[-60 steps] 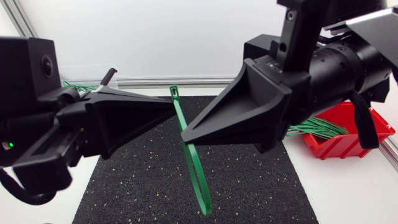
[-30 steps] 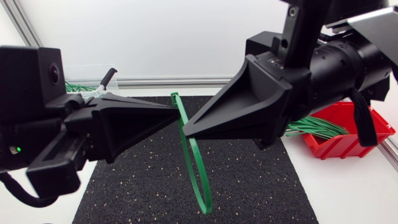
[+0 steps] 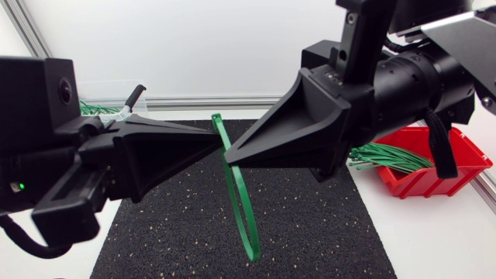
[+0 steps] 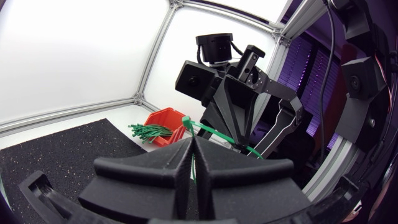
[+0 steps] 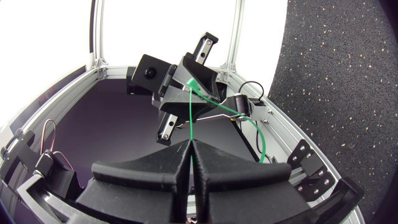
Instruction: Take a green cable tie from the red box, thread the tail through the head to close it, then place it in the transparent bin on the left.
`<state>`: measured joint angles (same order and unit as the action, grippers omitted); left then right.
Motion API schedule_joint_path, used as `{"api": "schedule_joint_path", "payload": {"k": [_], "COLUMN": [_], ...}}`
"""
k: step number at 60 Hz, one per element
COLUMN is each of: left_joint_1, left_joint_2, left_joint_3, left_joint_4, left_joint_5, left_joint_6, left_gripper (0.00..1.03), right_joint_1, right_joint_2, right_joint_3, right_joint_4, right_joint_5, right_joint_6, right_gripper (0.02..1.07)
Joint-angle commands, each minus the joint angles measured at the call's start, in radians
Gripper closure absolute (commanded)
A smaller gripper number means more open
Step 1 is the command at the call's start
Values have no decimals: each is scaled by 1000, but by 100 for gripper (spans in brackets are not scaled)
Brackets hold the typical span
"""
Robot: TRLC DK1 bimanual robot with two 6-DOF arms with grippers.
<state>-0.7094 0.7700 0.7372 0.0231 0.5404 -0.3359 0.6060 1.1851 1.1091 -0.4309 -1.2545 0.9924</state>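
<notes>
Left claw (image 3: 212,140): you are clamping the green cable tie (image 3: 242,203) near its head
Right claw (image 3: 231,156): you are gripping it just below
Tie position: hanging curved over the black mat (image 3: 310,225)

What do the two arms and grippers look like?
The left gripper and the right gripper are matte black, each with two broad wedge-shaped fingers tapering to a thin edge. The right arm ends in a black cylinder with a black strap looped over it. A small green light glows on the left arm.
</notes>
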Motion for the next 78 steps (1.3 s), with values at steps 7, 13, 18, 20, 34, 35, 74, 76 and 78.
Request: {"api": "schedule_joint_path", "payload": {"k": [7,13,18,20,34,35,74,76,78], "left_joint_1": [-28,-59,-87,-98,-151,-154,-259,-259,-257], "left_joint_2": [-23,-26,-31,-34,-57,-57,-80,-80,-80], "left_joint_3": [-16,-18,-21,-24,-42,-44,-52,-52,-52], "left_joint_4": [1,-3,-6,-8,-9,-9,-9,-8,-9], "left_joint_5": [-13,-53,-88,-106,-206,-212,-361,-362,-367], "left_joint_6": [35,61,84,90,156,163,232,238,239], "left_gripper": [100,100,100,100,100,100,100,100,100], "right_joint_1": [-14,-12,-12,-14,-26,-28,-51,-51,-51], "right_joint_2": [27,42,48,48,64,62,119,119,116], "right_joint_3": [3,11,15,17,32,34,87,84,81], "right_joint_4": [20,18,18,18,4,1,-71,-72,-71], "right_joint_5": [3,3,3,3,4,4,21,23,24], "right_joint_6": [25,25,26,26,28,28,32,32,31], "right_gripper": [101,101,101,101,101,101,101,101,101]}}
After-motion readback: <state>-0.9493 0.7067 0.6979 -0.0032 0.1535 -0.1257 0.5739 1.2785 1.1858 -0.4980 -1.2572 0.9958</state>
